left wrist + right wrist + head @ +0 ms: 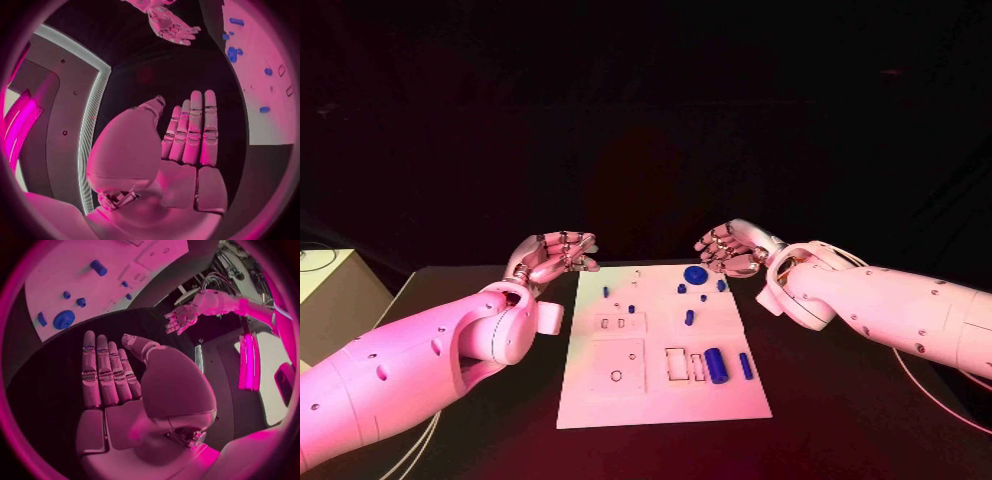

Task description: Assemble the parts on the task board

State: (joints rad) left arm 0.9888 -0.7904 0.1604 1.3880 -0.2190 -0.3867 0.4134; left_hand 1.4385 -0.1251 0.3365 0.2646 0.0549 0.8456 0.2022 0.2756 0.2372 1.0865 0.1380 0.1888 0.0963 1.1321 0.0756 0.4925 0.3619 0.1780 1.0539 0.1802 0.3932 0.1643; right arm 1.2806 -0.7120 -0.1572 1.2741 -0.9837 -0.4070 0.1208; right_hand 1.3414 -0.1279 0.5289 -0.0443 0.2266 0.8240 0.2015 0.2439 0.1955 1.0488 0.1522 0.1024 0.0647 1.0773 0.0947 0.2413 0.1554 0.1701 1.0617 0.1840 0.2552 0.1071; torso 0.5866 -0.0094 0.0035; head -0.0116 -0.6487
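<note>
We see smooth white arm shells dotted with small dark screws, ending in silver segmented hands: left hand (554, 256), right hand (730, 248).

parts (717, 364) on task board (661, 400), hands flanking its far end

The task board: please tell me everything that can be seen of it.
The task board is a flat white rectangular plate, looking like smooth plastic, lying on the black table between the two arms. Its surface has outlined recesses and small holes. Small blue parts lie on it: a round disc near the far edge, a thick cylinder and a thin bar nearer the robot, with small pieces between. Neither the left robot hand nor the right robot hand touches it; both hover beside its far corners.
</note>
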